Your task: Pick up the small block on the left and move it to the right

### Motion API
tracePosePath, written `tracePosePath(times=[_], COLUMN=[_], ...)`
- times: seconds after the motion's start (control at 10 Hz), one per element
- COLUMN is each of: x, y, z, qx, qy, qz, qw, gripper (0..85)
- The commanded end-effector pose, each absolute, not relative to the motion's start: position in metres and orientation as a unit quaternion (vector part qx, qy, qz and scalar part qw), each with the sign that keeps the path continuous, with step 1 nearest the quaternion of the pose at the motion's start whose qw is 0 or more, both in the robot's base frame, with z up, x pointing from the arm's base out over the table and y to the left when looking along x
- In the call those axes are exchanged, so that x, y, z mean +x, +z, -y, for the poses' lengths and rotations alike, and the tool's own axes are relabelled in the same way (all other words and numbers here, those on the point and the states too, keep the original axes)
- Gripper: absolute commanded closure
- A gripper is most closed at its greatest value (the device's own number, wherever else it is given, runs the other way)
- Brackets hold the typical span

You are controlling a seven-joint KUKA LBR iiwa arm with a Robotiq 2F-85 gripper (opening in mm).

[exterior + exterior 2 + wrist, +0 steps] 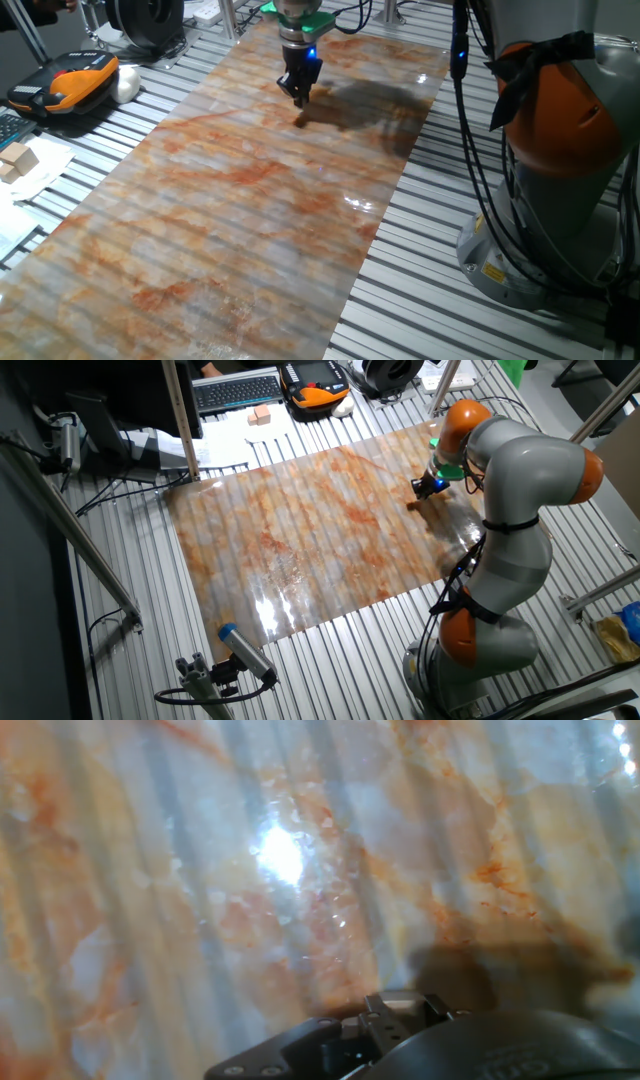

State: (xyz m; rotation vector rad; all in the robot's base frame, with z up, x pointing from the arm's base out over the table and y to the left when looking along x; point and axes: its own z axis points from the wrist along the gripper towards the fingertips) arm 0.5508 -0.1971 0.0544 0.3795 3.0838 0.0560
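Note:
The small block (300, 121) is a tiny tan cube held above the marbled sheet near its far end. It also shows in the other fixed view (411, 505). My gripper (298, 99) hangs pointing down and holds the block. It also shows in the other fixed view (421, 487). Its fingers taper together to a point and are closed on the block. In the hand view the dark base and fingers of the gripper (400, 1012) show at the bottom edge. The block shows between the fingertips there.
The marbled sheet (230, 210) lies on a slatted metal table (440, 250). Larger pale wooden blocks on white paper (18, 160) and an orange-and-black device (70, 85) sit off the sheet. The arm's grey and orange base (540, 160) stands at the right.

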Motion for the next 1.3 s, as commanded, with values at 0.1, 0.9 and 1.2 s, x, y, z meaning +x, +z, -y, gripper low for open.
tracePosePath(times=[0.1, 0.9, 1.2], x=[0.551, 0.553, 0.553], y=[0.060, 0.073, 0.076], z=[0.194, 0.176, 0.161], qx=[0.121, 0.094, 0.101], qy=[0.018, 0.002, 0.003], qz=[-0.992, -0.996, -0.995], qw=[0.014, 0.009, 0.007], gripper=[85.0, 85.0, 85.0])
